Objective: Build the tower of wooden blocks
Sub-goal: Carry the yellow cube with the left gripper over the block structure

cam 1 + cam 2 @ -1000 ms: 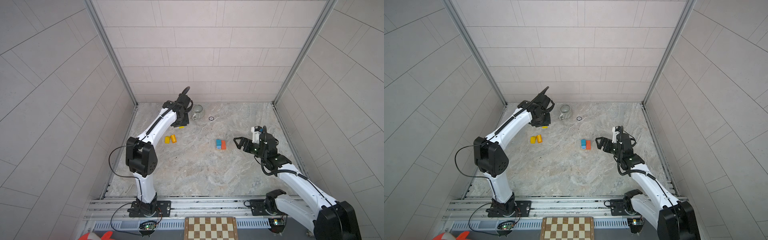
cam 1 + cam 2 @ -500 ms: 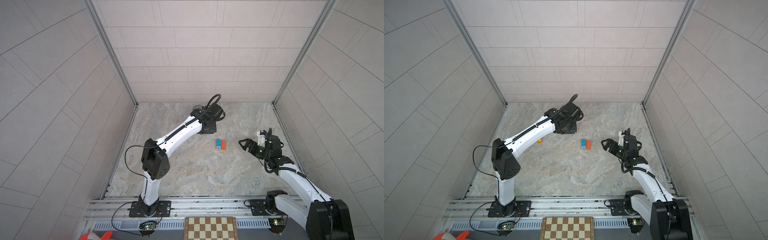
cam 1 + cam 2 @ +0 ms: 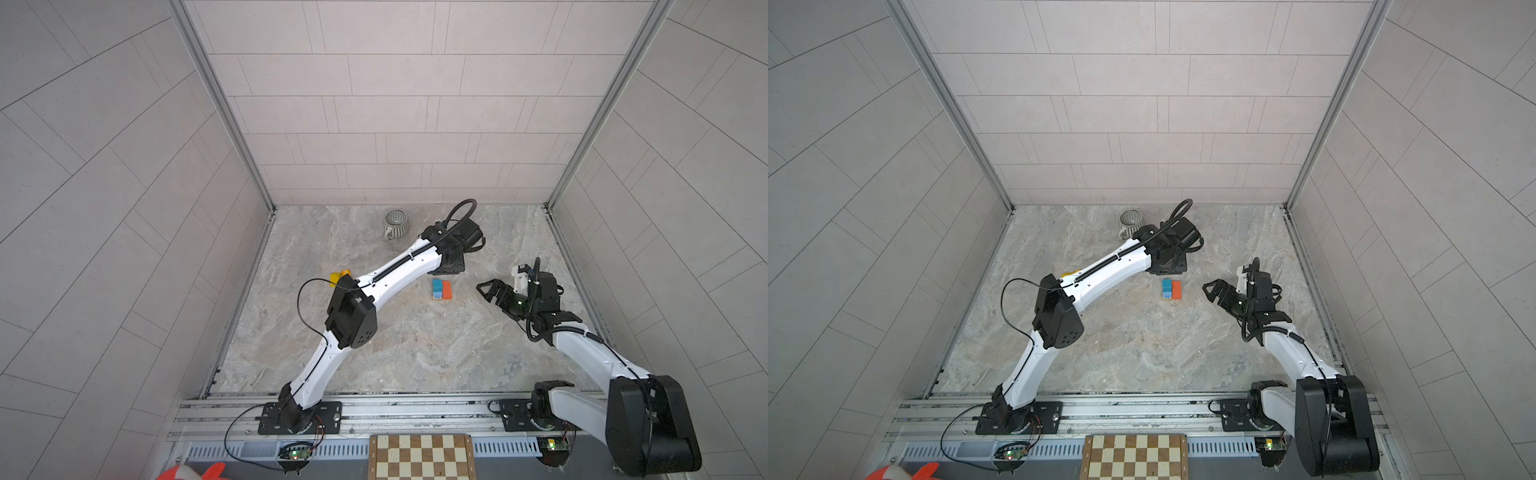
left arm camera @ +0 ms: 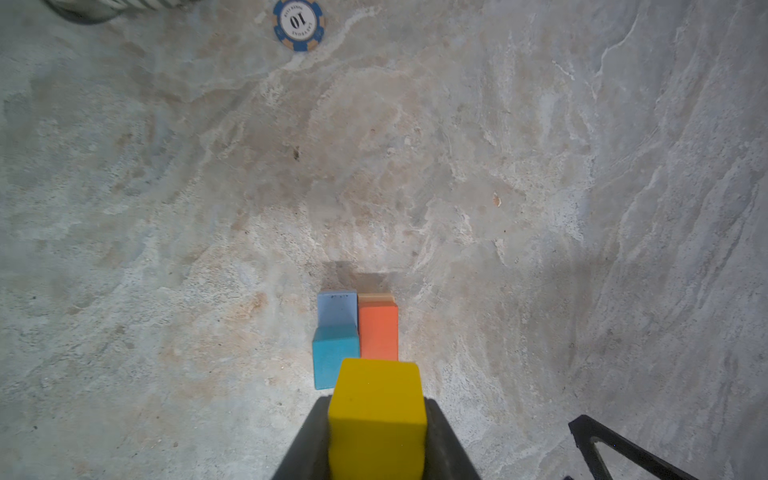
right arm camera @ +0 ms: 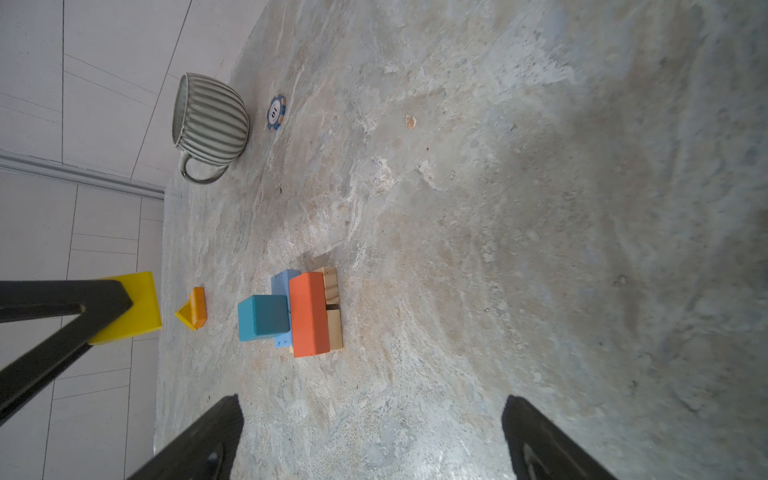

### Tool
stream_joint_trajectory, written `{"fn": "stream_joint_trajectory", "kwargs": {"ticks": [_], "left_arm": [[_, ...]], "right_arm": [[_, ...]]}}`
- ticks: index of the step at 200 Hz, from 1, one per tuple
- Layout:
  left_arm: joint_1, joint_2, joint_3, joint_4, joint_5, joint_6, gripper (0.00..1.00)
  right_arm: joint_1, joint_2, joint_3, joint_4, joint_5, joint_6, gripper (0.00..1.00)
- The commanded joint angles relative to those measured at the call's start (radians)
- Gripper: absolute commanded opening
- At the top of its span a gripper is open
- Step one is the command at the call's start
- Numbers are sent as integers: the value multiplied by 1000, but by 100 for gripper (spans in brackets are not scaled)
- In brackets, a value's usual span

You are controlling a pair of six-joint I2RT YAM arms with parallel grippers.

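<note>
The wood block tower (image 3: 441,289) (image 3: 1172,289) is a low pile on the stone table. A teal cube (image 5: 262,318) and an orange-red block (image 5: 308,316) lie on a light blue block (image 5: 284,280) and natural-wood blocks (image 5: 335,324). My left gripper (image 4: 377,405) is shut on a yellow block (image 4: 377,415) (image 5: 139,307), raised just behind the pile; its jaws are hidden under the wrist (image 3: 449,264) in both top views. My right gripper (image 5: 372,419) (image 3: 488,289) stands open to the right of the pile, with nothing between its fingers.
A grey ribbed cup (image 3: 395,224) (image 5: 210,120) and a blue poker chip (image 4: 298,24) sit at the back. An orange wedge (image 5: 193,309) lies left of the pile, and a yellow piece (image 3: 337,277) peeks out behind the left arm. A chessboard (image 3: 419,457) lies past the front rail.
My left arm has swung from beside the cup to the right and forward, carrying the yellow block up to the pile. The right gripper has drawn back a little, still open.
</note>
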Motion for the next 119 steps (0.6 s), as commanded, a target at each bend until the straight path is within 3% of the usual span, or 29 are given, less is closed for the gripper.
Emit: {"fn": "stream_joint_trajectory", "kwargs": {"ticks": [1, 119], "left_arm": [[-12, 36, 51, -51, -17, -34, 26], [-31, 140, 102, -64, -29, -61, 26]], "right_arm": [[-6, 25, -3, 32, 5, 16, 99], [16, 229, 44, 88, -36, 47, 99]]}}
